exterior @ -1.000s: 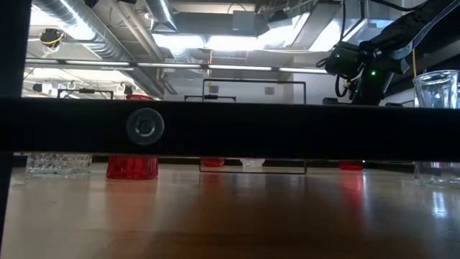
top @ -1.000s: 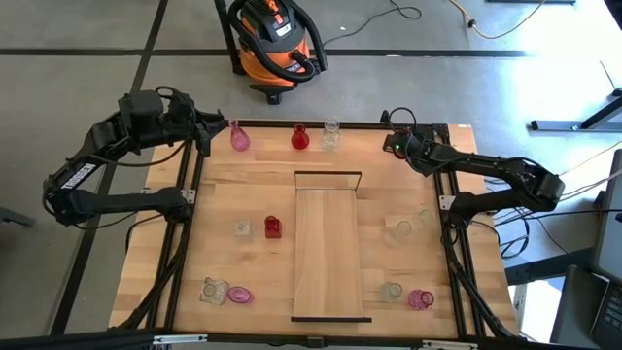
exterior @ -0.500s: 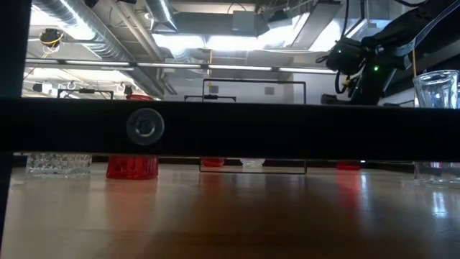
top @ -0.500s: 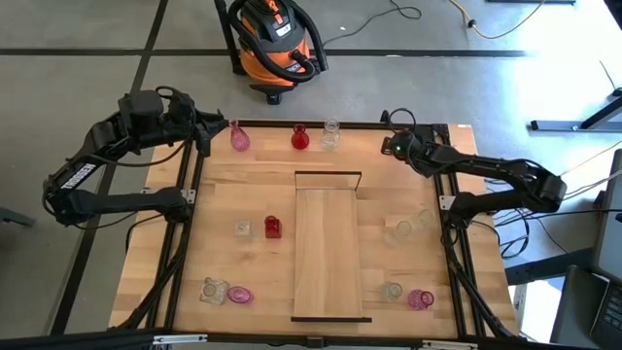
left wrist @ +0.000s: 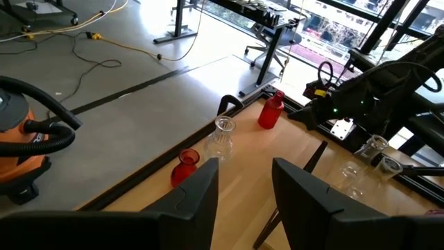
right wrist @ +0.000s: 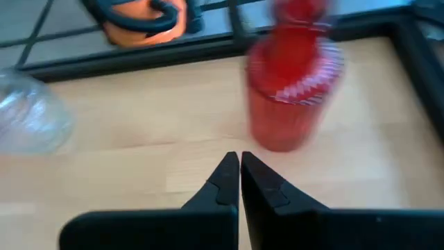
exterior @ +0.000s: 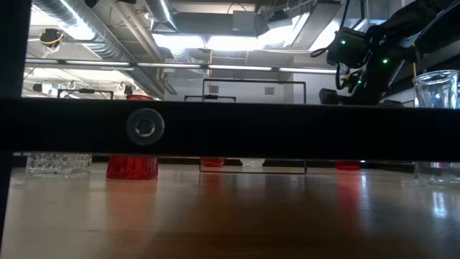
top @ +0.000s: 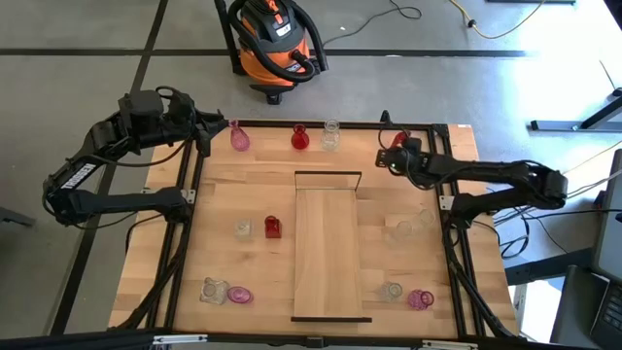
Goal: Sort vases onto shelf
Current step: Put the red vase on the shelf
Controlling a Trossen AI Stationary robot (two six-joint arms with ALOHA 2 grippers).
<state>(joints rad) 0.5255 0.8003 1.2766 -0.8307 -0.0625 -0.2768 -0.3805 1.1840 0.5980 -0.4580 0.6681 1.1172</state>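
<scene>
The right gripper (right wrist: 240, 173) is hovering near the far right corner of the table (top: 243, 190), its fingers pressed together and holding nothing. Just ahead of it a red ribbed vase (right wrist: 294, 90) is standing upright by the far edge, with a clear round vase (right wrist: 31, 121) off to one side. The left gripper (left wrist: 243, 184) is waiting at the far left corner, its fingers partly spread and empty, right by a pink vase (top: 238, 138).

Along the far edge a red round vase (top: 300, 138) and a clear vase (top: 330, 135) are sitting side by side. The shelf (top: 328, 248) is lying bare down the middle of the table. To its left a small red vase (top: 273, 227) is standing beside a clear one (top: 242, 228); more clear and pink vases are resting near both near corners. An orange shop vacuum (top: 272, 39) is standing on the floor beyond the table.
</scene>
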